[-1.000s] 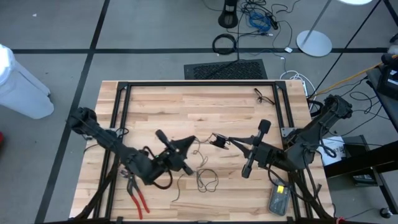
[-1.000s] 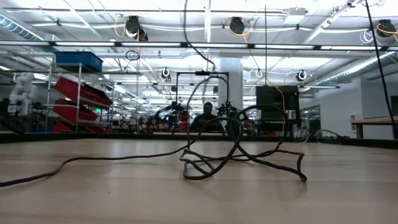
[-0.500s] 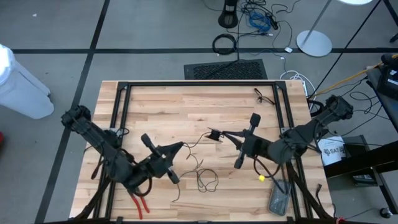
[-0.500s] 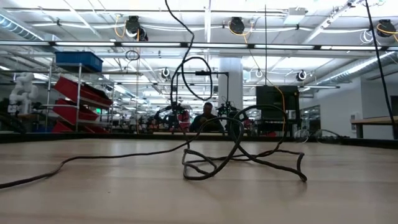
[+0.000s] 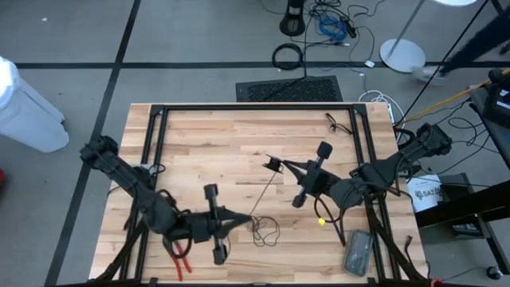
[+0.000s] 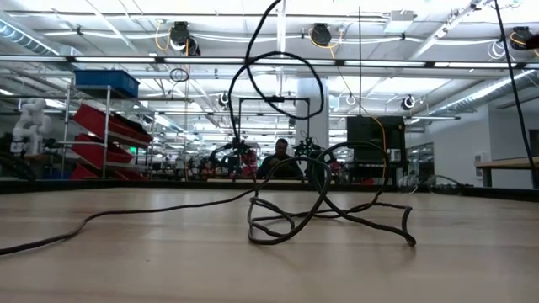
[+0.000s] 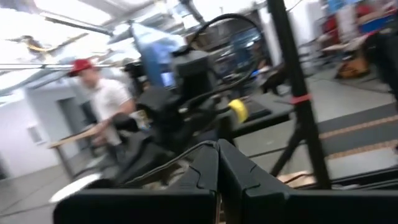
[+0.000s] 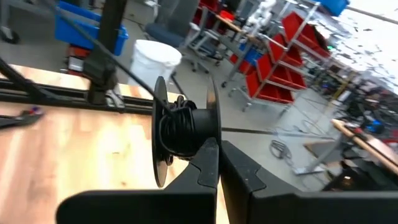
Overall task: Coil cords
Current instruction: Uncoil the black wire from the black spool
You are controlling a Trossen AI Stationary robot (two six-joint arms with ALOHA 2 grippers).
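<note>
The cord point(image 5: 264, 194) is a thin black wire. One end is wound on a small dark spool point(image 8: 184, 132) that my right gripper point(image 8: 217, 150) holds above mid-table point(image 5: 273, 165). From there the cord slants down toward my left gripper point(image 5: 239, 220), which is shut near the front edge. The slack lies in loose loops point(image 6: 328, 217) on the wood, and one loop point(image 6: 278, 80) hangs in the air. The shut left fingers point(image 7: 205, 163) show in the left wrist view. My left gripper is shut on the cord, which comes out at the fingertips point(image 7: 186, 157). The fingers point about level toward the table's right side. The strand rises from there toward the spool. My right gripper pinches the spool's rim point(image 8: 210, 142) with its fingertips. It comes about level from the table's right side. The spool is lifted clear of the table, its discs on edge.
A black metal frame point(image 5: 159, 119) rims the wooden table. Red-handled pliers point(image 5: 179, 257) lie at the near left under the left arm. A grey device point(image 5: 356, 252) lies at the near right. A small black wire point(image 5: 335, 122) lies at the far right.
My left gripper has moved toward the near edge and rolled, still shut. My right gripper has carried the spool toward the far edge and a little left. The cord between them now runs straighter, and a loop has risen off the table. The loops on the wood stay in place.
</note>
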